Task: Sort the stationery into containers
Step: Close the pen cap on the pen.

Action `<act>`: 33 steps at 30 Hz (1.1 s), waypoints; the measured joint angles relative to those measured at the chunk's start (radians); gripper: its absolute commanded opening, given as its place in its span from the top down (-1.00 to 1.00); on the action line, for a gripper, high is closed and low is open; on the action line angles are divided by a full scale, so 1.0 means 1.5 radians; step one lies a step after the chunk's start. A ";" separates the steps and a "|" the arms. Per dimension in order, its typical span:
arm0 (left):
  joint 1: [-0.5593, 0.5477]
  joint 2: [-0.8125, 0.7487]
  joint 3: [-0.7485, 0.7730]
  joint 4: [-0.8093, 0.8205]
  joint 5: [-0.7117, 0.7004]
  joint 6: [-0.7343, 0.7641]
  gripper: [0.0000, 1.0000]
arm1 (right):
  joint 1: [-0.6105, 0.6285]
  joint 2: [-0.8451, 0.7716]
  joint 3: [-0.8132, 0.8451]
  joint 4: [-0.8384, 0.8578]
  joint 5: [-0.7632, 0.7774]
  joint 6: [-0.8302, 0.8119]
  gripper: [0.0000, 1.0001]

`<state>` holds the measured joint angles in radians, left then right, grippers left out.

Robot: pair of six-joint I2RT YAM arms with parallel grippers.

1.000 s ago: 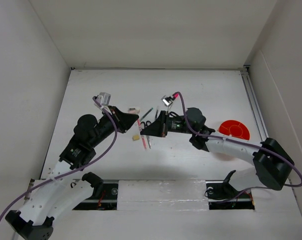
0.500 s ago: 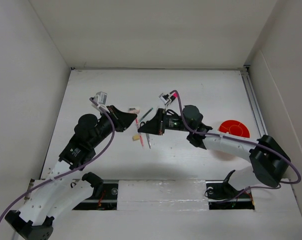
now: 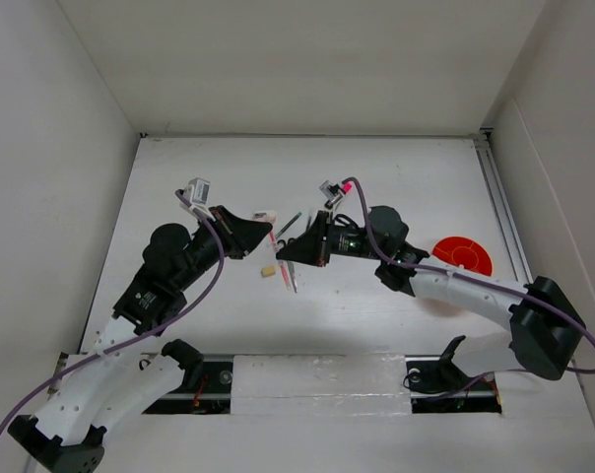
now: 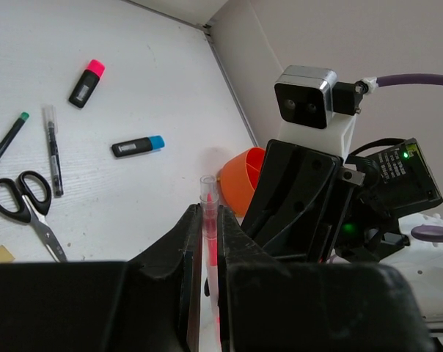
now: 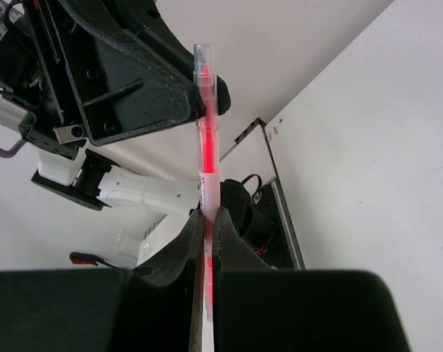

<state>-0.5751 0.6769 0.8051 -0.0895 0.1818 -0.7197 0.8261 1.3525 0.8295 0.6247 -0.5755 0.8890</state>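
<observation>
A thin clear pen with a red core is held from both ends. My left gripper is shut on the pen, and my right gripper is shut on its other end. They meet tip to tip above the table's middle, left gripper and right gripper. Below lie black scissors, a green pen, a thin pen, a pink-capped marker, a blue-capped marker and a yellow eraser. The orange tub sits at the right.
A pink-white eraser lies just behind the left gripper. White walls close in the table on the left, back and right. A metal rail runs along the right edge. Both arms' bases stand at the near edge.
The right arm has shifted slightly, its wrist edging right. Both grippers stay shut on the pen, close together above the scissors.
</observation>
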 measured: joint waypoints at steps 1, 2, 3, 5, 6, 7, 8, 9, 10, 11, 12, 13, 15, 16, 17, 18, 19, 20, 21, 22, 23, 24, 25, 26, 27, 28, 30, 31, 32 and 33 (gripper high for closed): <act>0.000 0.001 0.000 0.001 0.002 -0.001 1.00 | 0.000 -0.003 0.000 -0.004 0.001 -0.002 1.00; 0.000 0.001 0.000 0.002 0.004 -0.001 1.00 | 0.000 -0.005 0.000 -0.007 0.002 -0.004 1.00; 0.000 0.001 0.000 0.002 0.005 -0.002 1.00 | 0.000 -0.008 0.000 -0.011 0.004 -0.005 1.00; 0.000 0.000 0.000 0.006 0.008 -0.003 1.00 | 0.001 -0.013 0.000 -0.017 0.006 -0.007 1.00; 0.000 0.000 0.000 0.007 0.009 -0.003 1.00 | 0.001 -0.017 0.000 -0.019 0.008 -0.008 1.00; 0.000 -0.002 0.000 0.008 0.010 -0.004 1.00 | 0.001 -0.020 0.000 -0.022 0.010 -0.010 1.00; 0.000 -0.005 0.000 0.009 0.011 -0.005 1.00 | 0.001 -0.024 0.000 -0.025 0.010 -0.012 1.00; 0.000 -0.005 0.000 0.011 0.012 -0.006 1.00 | 0.001 -0.026 0.000 -0.027 0.011 -0.014 1.00; 0.000 -0.005 0.000 0.011 0.013 -0.007 1.00 | 0.002 -0.030 0.000 -0.028 0.013 -0.015 1.00; 0.000 -0.008 0.000 0.012 0.015 -0.008 1.00 | 0.004 -0.032 0.000 -0.028 0.015 -0.017 1.00; 0.000 -0.010 0.000 0.012 0.018 -0.009 1.00 | 0.006 -0.034 0.000 -0.029 0.016 -0.018 1.00; 0.000 -0.013 0.000 0.012 0.019 -0.009 1.00 | 0.007 -0.035 0.000 -0.029 0.016 -0.019 1.00; -0.001 -0.015 0.000 0.011 0.020 -0.010 1.00 | 0.009 -0.037 0.000 -0.028 0.017 -0.020 1.00; -0.001 -0.017 0.000 0.012 0.023 -0.009 1.00 | 0.012 -0.039 0.000 -0.028 0.018 -0.020 1.00; -0.001 -0.018 0.000 0.012 0.024 -0.009 1.00 | 0.014 -0.040 0.000 -0.028 0.020 -0.020 1.00; -0.001 -0.019 0.000 0.011 0.026 -0.009 1.00 | 0.018 -0.041 0.000 -0.028 0.024 -0.020 1.00; -0.001 -0.021 0.000 0.011 0.028 -0.008 1.00 | 0.022 -0.041 -0.001 -0.028 0.029 -0.020 1.00; -0.001 -0.023 0.001 0.010 0.030 -0.005 1.00 | 0.026 -0.041 -0.001 -0.027 0.034 -0.020 1.00; -0.001 -0.024 0.001 0.008 0.032 -0.001 1.00 | 0.030 -0.042 -0.002 -0.028 0.038 -0.020 1.00; -0.001 -0.025 0.002 0.007 0.033 0.001 1.00 | 0.032 -0.042 -0.003 -0.027 0.043 -0.020 1.00; -0.001 -0.025 0.003 0.006 0.033 0.005 1.00 | 0.035 -0.044 -0.004 -0.027 0.050 -0.020 1.00; -0.001 -0.025 0.004 0.003 0.034 0.009 1.00 | 0.037 -0.045 -0.006 -0.027 0.055 -0.019 1.00; -0.001 -0.024 0.005 0.001 0.036 0.011 1.00 | 0.040 -0.047 -0.008 -0.027 0.063 -0.019 1.00; -0.001 -0.024 0.006 0.000 0.036 0.014 1.00 | 0.044 -0.049 -0.008 -0.028 0.070 -0.019 1.00; -0.001 -0.024 0.006 0.001 0.036 0.018 1.00 | 0.048 -0.050 -0.009 -0.028 0.078 -0.019 1.00; -0.001 -0.024 0.007 0.000 0.036 0.020 1.00 | 0.051 -0.051 -0.009 -0.029 0.086 -0.018 1.00; -0.001 -0.024 0.009 -0.001 0.036 0.025 1.00 | 0.059 -0.051 -0.009 -0.029 0.102 -0.018 1.00; -0.001 -0.024 0.009 -0.001 0.036 0.026 1.00 | 0.063 -0.051 -0.009 -0.030 0.110 -0.020 1.00; -0.001 -0.024 0.009 -0.002 0.036 0.028 1.00 | 0.067 -0.051 -0.009 -0.032 0.117 -0.020 1.00; -0.001 -0.024 0.009 -0.004 0.036 0.030 1.00 | 0.069 -0.051 -0.009 -0.034 0.122 -0.020 1.00</act>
<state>-0.5762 0.6411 0.8192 -0.0956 0.2352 -0.6743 0.9298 1.2758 0.8162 0.5743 -0.3920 0.8585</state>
